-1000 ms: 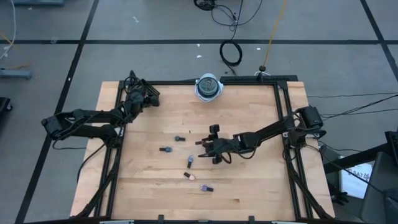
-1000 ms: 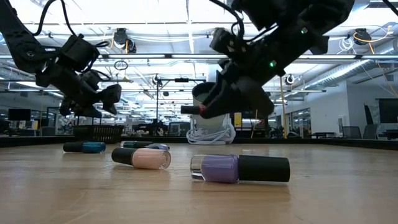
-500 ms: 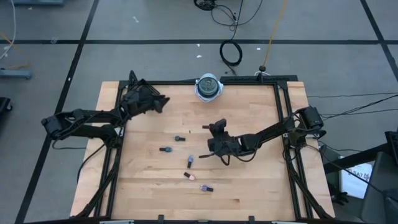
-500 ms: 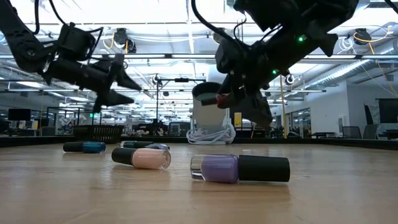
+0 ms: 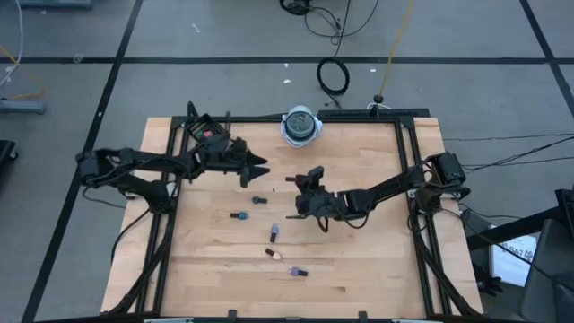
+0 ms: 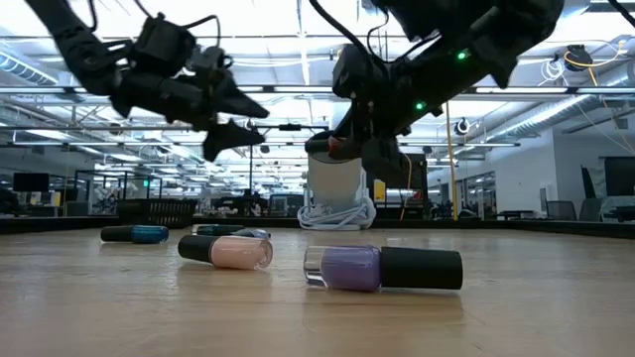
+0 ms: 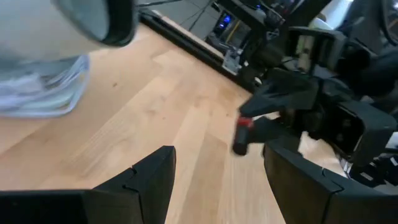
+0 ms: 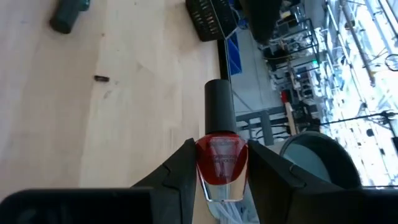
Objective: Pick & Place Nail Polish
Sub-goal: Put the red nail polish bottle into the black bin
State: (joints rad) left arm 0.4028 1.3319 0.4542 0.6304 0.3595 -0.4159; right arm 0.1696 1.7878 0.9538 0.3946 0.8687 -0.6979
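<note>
Five bottles [image 5: 273,232] lie mid-table below my right gripper [image 8: 221,163] pinching the red polish [image 8: 221,158]; my left gripper [image 5: 254,167] hovers spread, table edges [image 5: 154,135] distant.

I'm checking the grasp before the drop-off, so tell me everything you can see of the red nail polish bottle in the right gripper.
The red nail polish bottle is a small clear glass bottle of red polish with a dark cylindrical cap. The right gripper is shut on its glass body, one finger on each side, and the cap sticks out beyond the fingertips. Nothing else touches it. It is held off the wooden table, near the table's middle. The left wrist view shows it too, with the open left gripper pointing toward it.
</note>
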